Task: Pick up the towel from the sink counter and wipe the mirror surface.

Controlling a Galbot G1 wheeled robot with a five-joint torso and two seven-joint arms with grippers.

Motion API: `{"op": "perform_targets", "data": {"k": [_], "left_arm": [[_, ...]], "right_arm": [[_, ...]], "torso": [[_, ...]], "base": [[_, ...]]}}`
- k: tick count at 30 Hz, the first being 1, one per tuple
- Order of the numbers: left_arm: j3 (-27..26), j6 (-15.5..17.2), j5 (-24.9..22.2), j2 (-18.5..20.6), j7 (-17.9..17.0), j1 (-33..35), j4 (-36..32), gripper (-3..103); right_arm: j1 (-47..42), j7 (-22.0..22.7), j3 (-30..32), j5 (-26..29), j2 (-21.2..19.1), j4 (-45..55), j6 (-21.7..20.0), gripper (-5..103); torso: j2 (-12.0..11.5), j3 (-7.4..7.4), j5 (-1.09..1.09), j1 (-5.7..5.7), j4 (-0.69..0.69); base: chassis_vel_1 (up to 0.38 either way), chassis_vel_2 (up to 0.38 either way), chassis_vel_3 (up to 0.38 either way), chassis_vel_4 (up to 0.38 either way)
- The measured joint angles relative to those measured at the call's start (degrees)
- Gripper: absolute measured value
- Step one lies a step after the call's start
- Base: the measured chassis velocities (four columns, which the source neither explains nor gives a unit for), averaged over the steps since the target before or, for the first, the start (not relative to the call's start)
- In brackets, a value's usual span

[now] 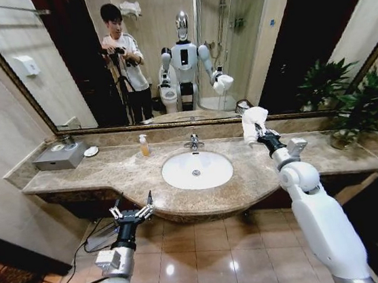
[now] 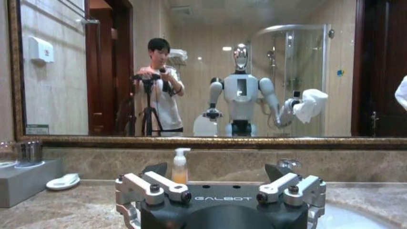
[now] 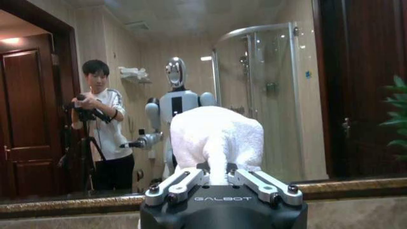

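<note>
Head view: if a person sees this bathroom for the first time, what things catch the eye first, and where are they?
First is the white towel, shut in the right tool and held up just before the lower edge of the wide mirror, right of the faucet. Next is the white oval basin in the middle of the sink counter. The left tool hangs open, low before the counter's front edge.
</note>
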Motion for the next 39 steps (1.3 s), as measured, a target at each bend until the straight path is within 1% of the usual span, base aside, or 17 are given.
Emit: {"op": "perform_targets", "data": {"k": [8,13,19,24,26,28,39], "left_arm": [[0.00,0.00,0.00,0.00,0.00,0.00,0.00,100],[0.00,0.00,0.00,0.00,0.00,0.00,0.00,100],[0.00,0.00,0.00,0.00,0.00,0.00,0.00,100],[0.00,0.00,0.00,0.00,0.00,0.00,0.00,100],[0.00,0.00,0.00,0.00,0.00,0.00,0.00,100],[0.00,0.00,0.00,0.00,0.00,0.00,0.00,100],[0.00,0.00,0.00,0.00,0.00,0.00,0.00,100]], "right_arm": [[-0.24,-0.02,-0.71,-0.19,1.16,1.22,-0.36,9],[-0.62,0.49,-0.75,-0.37,1.30,2.38,-0.67,9],[-5.22,1.04,0.41,-0.07,1.32,6.53,-1.18,9],[-10.12,1.53,1.56,-0.57,2.45,10.01,-1.03,9],[-10.82,1.53,1.71,-0.79,2.62,10.49,-0.85,9],[-12.42,1.43,2.01,-1.56,3.07,11.55,-0.39,9],[-16.41,1.22,2.83,-2.36,4.41,13.76,0.53,9]], "torso": [[0.00,-0.01,-0.01,-0.03,-0.01],[0.01,-0.01,-0.01,-0.04,0.01],[0.00,-0.01,-0.01,-0.02,-0.02],[0.00,-0.01,0.00,-0.02,-0.02],[0.00,-0.01,-0.01,-0.02,-0.02],[0.00,-0.01,-0.01,-0.02,0.01],[0.01,-0.01,0.00,-0.03,-0.01]], "base": [[-0.067,0.075,0.059,-0.076],[-0.073,0.081,0.073,-0.061],[-0.115,0.096,0.110,-0.105],[-0.102,0.076,0.092,-0.105],[-0.094,0.063,0.076,-0.071],[-0.088,0.099,0.083,-0.071],[-0.080,0.091,0.084,-0.092]]}}
